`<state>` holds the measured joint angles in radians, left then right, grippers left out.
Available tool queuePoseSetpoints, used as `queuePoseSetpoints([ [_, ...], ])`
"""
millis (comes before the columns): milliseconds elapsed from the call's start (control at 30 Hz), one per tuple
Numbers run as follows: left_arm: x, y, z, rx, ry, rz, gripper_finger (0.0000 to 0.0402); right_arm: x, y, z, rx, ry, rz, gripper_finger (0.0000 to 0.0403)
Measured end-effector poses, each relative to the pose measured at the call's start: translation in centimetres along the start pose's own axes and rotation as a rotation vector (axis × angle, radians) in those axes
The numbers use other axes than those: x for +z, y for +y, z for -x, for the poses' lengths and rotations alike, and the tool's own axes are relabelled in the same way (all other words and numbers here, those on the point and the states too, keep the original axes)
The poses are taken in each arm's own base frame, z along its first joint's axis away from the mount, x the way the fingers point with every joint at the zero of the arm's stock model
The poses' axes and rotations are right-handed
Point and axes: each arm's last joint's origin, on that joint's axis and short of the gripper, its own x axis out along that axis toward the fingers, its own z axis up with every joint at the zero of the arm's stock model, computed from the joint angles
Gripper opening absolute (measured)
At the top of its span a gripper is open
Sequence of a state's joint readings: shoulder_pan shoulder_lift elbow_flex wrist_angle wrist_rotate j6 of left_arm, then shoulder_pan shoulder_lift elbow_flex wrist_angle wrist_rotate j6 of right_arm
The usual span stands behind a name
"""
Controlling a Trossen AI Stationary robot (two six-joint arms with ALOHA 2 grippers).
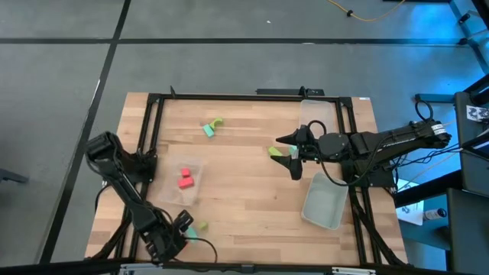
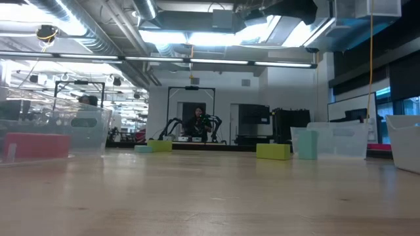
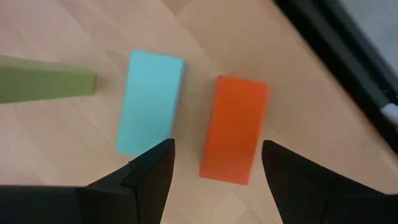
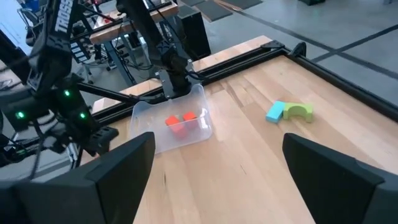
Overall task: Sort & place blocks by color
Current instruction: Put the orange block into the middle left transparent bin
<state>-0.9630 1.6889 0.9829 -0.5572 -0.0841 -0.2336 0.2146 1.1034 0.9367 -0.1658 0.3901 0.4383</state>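
Your left gripper (image 3: pixel 214 165) hovers at the bench's (image 1: pixel 244 191) near-left corner, jaws open straddling the red block (image 3: pixel 234 129); the teal block (image 3: pixel 150 101) lies just outside. Your right gripper (image 1: pixel 289 156), jaws open, waits mid-bench.

Red blocks (image 1: pixel 185 180), mint block (image 3: pixel 150 101), yellow-green block (image 2: pixel 273 151).

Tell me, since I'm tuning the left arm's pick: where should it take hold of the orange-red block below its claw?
Grip the flat rectangular orange-red block across its two long sides, coming straight down. The open left claw already straddles its near end, and the gap to the light blue block beside it should admit one finger.
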Motion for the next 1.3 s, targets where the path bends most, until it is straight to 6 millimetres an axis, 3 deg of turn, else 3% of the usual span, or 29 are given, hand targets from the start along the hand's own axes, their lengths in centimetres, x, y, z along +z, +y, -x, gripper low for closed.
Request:
queuePoseSetpoints([
  [333,-0.2,-0.8,-0.9,-0.041,0.035,-0.029,0.0234,0.0,0.0,0.0,0.000,-0.001,-0.004,0.0355],
  [933,-1.3,-0.3,-2.0,-0.018,0.001,-0.026,0.0230,0.0,0.0,0.0,0.000,-0.004,-0.003,0.0355],
  [1233,-1.4,-0.2,-2.1,-0.017,0.012,0.001,0.0127,0.0,0.0,0.0,0.000,-0.004,-0.003,0.0355],
  [1300,-1.4,-0.3,-2.0,-0.028,0.012,0.009,0.0119,0.0,0.0,0.0,0.000,-0.004,-0.004,0.0355],
])
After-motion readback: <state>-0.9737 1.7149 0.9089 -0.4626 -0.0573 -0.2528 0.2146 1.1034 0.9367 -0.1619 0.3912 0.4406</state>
